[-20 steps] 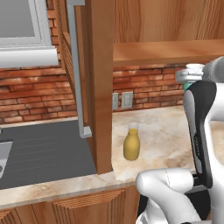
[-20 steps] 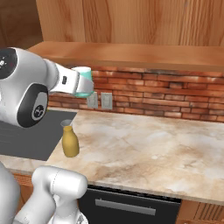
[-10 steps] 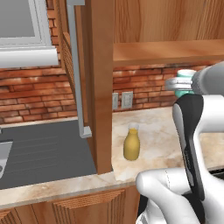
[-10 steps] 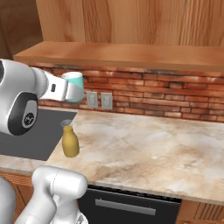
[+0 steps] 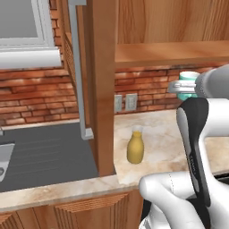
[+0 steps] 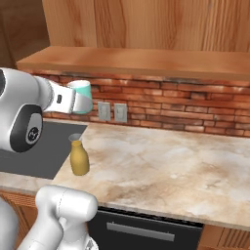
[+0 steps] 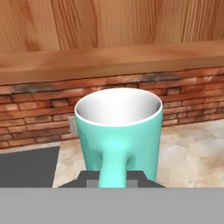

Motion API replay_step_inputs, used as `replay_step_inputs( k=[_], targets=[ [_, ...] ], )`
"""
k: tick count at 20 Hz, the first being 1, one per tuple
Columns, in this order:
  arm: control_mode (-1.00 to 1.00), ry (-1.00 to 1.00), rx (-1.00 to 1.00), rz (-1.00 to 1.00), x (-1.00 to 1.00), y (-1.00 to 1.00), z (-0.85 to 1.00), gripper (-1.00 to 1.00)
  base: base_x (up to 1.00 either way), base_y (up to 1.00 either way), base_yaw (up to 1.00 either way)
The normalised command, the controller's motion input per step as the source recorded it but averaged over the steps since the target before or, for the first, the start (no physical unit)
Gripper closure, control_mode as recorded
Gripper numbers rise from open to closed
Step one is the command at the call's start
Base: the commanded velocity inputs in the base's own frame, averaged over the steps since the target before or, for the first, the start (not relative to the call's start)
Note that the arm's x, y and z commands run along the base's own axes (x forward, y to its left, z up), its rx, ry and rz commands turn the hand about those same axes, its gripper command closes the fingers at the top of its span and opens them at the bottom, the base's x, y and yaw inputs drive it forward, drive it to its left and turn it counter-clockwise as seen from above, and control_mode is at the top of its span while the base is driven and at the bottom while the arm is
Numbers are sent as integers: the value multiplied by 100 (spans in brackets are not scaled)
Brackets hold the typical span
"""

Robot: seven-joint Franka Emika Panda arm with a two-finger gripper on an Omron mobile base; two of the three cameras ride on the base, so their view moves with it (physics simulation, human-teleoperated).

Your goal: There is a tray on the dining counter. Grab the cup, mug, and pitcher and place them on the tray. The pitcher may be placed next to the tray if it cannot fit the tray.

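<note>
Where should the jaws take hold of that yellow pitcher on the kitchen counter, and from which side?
Grip the pitcher at its narrower neck, or just below it on the upper body, coming in level from the open counter side. It stands upright and alone on the marble counter, with no post close by, so the wall side looks clear. The gripper now carries the mug.

Glossy white arm [image 6: 63, 210] (dark joints)
</note>
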Motion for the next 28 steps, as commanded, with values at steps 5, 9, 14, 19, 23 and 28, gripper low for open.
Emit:
replay_step_inputs(
  k=[5,9,14,19,23,28],
  targets=[
    [100,0,0,0,0,0,0,100,-27,-42,8],
    [100,0,0,0,0,0,0,100,-63,-57,-9],
    [100,0,0,0,0,0,0,100,-69,-65,-38],
    [100,0,0,0,0,0,0,100,-76,-30,-56],
    [100,0,0,0,0,0,0,100,-72,0,-65],
    [100,0,0,0,0,0,0,100,-54,0,-70]
  ],
)
